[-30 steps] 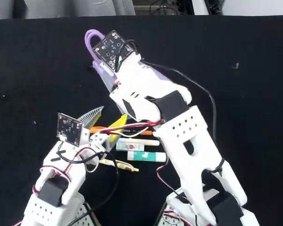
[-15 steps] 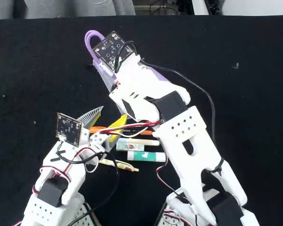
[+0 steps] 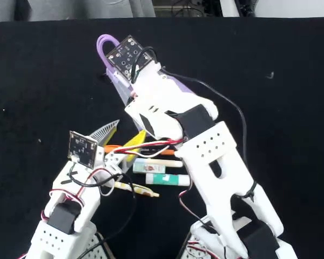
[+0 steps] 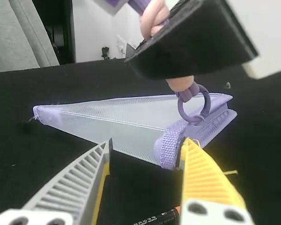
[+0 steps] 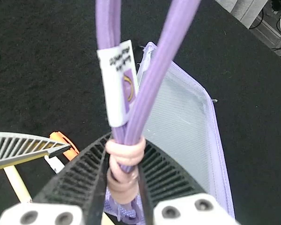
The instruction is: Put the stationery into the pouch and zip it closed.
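Jaws on our right gripper (image 5: 125,146) are pinching the purple loop (image 5: 154,75); our left gripper (image 4: 146,143) is sitting partly open beside the pouch (image 4: 122,119).

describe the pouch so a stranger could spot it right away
On the black table, find the right gripper, shut on a purple loop. That loop belongs to the pouch: a flat, see-through lilac mesh bag, unlike the thin pens beside it.
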You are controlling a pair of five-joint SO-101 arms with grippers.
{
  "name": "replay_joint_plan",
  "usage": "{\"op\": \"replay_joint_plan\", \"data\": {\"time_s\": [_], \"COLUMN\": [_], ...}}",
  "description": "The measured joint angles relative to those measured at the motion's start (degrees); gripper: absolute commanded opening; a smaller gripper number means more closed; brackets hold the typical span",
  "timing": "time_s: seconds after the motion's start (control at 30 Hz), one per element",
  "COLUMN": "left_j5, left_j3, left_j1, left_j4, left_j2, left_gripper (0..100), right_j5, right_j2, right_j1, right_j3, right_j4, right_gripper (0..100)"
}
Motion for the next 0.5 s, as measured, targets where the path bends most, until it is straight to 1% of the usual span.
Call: {"op": "replay_joint_plan", "data": {"time_s": [0.23,0.33,0.5], "left_j5": [-1.1,-1.1,-1.1], "left_j3": [0.0,0.0,-3.4], "left_j1": [-0.2,-1.4,-2.4], "left_j4": [0.0,0.0,0.0], "left_j2": [0.0,1.1,11.3], "left_gripper": [24,24,24], "right_j5": [0.0,0.0,0.1], "right_j2": [0.0,0.0,0.0], "right_j1": [0.0,-0.1,-1.7], "right_j3": [0.0,0.0,0.0], "right_j4": [0.0,0.0,0.0], "right_gripper": [1.1,1.1,1.1]}}
